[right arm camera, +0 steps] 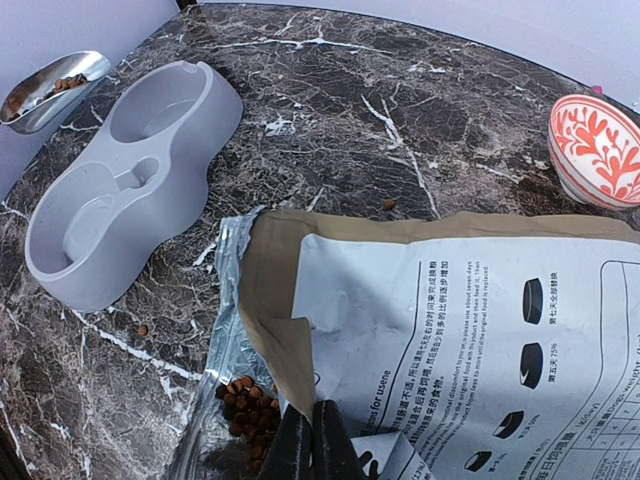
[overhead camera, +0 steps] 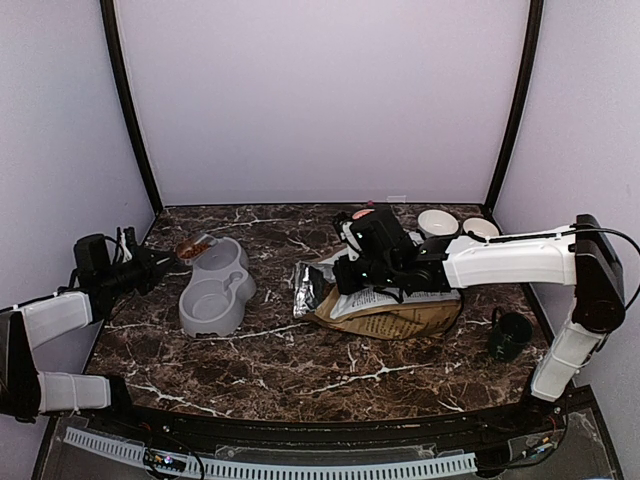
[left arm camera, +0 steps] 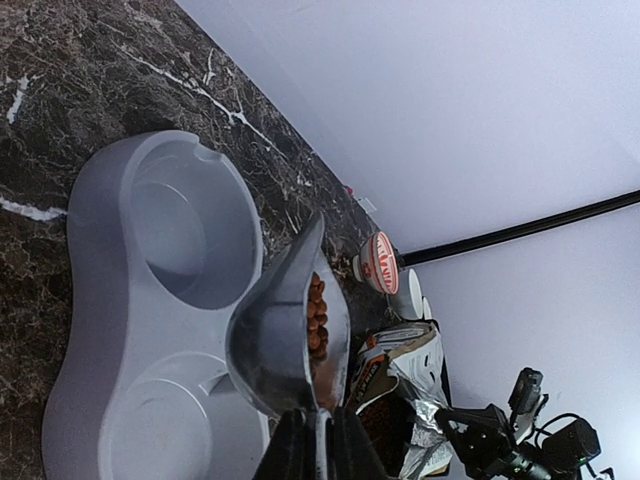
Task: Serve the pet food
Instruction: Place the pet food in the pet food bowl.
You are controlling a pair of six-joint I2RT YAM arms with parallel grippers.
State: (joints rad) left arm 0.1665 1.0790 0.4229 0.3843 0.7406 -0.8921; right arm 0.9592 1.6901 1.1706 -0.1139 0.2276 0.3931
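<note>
Metal scoop (left arm camera: pixel 265 340) near grey double bowl (left arm camera: pixel 90 300); bag (right arm camera: pixel 450 300) apart

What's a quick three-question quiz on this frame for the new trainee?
1. True or false: both compartments of the grey double bowl are empty.
2. What does the left gripper hold? A) a metal scoop with kibble in it; B) a fork; C) nothing.
3. Fill in: the right gripper is shut on the ____.

Key: 1 true; 2 A; 3 dog-food bag.
</note>
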